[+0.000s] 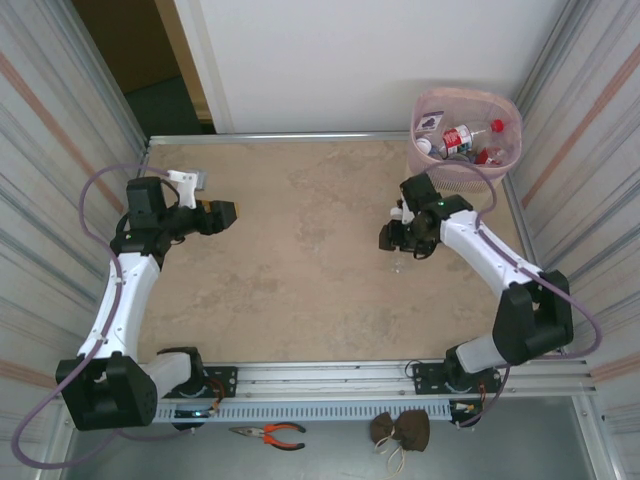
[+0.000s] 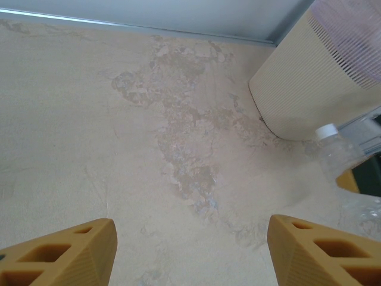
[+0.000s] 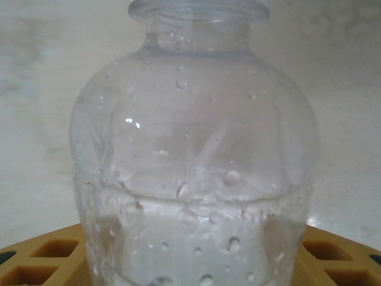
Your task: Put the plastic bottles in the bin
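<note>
Top external: the left gripper (image 1: 228,213) hangs open with nothing in it, well apart from the bin (image 1: 432,160), which has bottles (image 1: 462,140) inside. Left wrist: a clear bottle (image 2: 340,156) tilts ahead to the right, near the bin. Right wrist: the right gripper (image 3: 190,262) clasps that bottle between its fingers (image 3: 41,256).

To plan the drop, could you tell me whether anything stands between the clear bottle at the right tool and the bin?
Nothing visible does: the clear bottle sits at the right tool, and the stretch of table between it and the bin is bare.
</note>
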You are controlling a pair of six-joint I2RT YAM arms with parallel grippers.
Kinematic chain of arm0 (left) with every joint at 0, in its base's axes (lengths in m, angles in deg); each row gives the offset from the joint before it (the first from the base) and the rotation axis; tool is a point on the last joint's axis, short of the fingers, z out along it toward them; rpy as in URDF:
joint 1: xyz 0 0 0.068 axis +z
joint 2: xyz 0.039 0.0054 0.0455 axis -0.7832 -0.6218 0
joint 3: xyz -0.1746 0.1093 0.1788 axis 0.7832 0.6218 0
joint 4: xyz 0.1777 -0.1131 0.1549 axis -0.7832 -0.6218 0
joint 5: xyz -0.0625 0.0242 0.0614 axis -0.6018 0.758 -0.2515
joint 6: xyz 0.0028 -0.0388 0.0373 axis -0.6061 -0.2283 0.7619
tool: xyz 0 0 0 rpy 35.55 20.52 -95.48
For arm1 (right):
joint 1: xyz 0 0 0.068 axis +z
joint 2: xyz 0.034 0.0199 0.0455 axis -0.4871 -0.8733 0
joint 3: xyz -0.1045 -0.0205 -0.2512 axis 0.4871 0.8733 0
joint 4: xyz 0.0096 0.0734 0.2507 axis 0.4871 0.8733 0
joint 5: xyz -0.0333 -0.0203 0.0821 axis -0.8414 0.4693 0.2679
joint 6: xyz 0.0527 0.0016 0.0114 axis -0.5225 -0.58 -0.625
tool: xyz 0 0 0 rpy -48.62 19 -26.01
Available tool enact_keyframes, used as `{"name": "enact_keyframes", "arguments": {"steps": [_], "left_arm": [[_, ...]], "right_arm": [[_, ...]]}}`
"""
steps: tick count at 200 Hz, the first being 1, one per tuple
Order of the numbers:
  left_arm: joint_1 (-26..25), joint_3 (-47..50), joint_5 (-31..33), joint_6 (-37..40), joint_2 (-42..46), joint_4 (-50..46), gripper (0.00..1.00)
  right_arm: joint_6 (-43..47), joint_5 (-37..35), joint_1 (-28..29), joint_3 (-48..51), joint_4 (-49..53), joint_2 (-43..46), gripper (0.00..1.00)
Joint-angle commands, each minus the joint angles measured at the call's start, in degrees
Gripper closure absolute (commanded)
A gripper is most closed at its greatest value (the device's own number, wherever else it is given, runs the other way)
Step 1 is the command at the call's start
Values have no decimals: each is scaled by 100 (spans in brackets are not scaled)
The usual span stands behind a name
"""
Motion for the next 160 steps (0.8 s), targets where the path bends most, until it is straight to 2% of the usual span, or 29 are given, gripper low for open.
{"name": "enact_keyframes", "arguments": {"steps": [1,55,76,102,126,160], "left_arm": [[72,49,-85,-6,-6,62,32],[60,62,-102,-15,22,71,32],[68,62,-121,-23,32,80,32],[64,71,-112,-17,67,71,32],[69,80,-93,-20,85,80,32],[67,62,-104,-22,87,80,32]], "right_arm": [[248,769,32,-567,546,407,42],[274,1789,-42,-2069,795,630,42],[-18,2048,-319,-2647,623,551,43],[-722,2302,-923,-2922,27,485,45],[-1450,2167,-1435,-2979,-656,384,48],[-2651,1528,-1931,-3046,-1763,-26,49]]}}
